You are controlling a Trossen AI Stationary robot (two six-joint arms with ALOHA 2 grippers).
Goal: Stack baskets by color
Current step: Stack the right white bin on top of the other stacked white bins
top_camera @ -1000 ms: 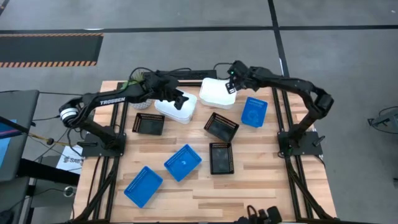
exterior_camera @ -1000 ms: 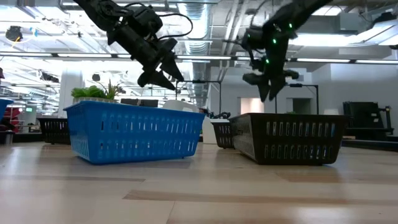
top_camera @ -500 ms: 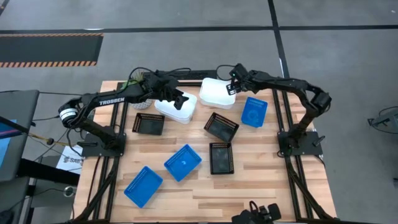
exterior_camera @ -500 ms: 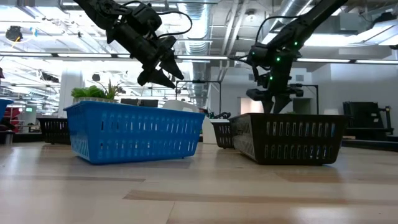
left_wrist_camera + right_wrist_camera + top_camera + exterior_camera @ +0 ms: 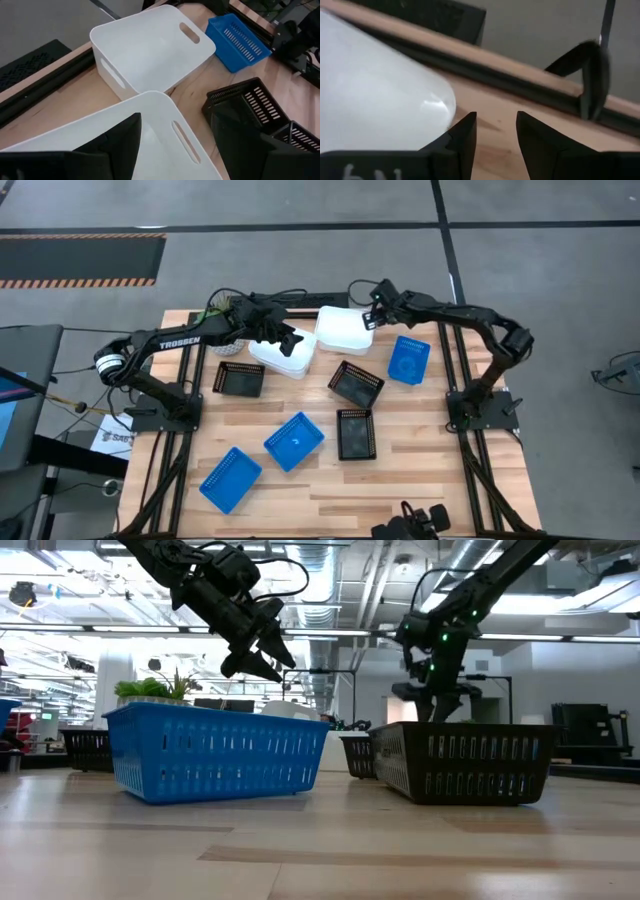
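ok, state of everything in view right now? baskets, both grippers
left gripper, open, raised over the near white basket
right gripper, fingers apart, at the far white basket edge, no grip visible
white baskets, both upright, side by side, not stacked on each other
black baskets, upright, separate, unstacked
blue baskets, upright, separate, unstacked
plant, upright, back corner

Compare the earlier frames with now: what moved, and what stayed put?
The right tool dropped to the back white basket's corner, and that basket slid slightly toward the other white basket. The left tool hovers unchanged above it; the blue and black baskets stayed.
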